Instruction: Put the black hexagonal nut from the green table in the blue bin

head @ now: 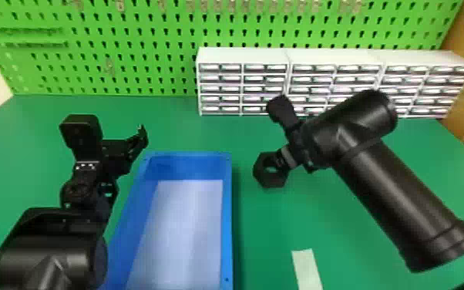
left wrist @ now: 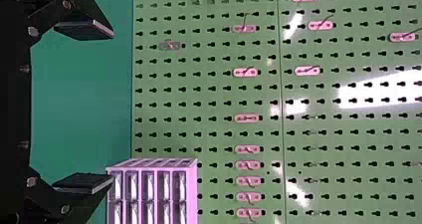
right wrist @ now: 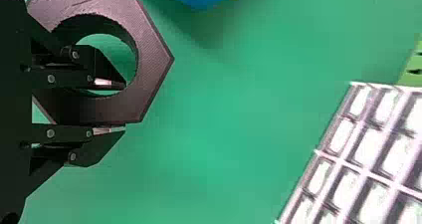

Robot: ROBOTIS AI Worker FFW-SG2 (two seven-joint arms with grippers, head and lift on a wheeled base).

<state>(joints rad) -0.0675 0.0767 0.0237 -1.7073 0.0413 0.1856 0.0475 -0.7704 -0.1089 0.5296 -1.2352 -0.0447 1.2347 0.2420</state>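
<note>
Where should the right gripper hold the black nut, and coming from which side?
By one wall of the ring on the black hexagonal nut, probably best approached from the open face with one finger entering the hole. The wide hole admits a finger, and the flat outer side gives the other a seat; the right gripper already pinches it that way.

The flat green table (head: 339, 235) bears an open blue plastic bin (head: 226, 216) at lower centre, white drawer cabinets (head: 242, 55) upper right, and a pale flat strip (head: 306, 268) at the bottom edge.
</note>
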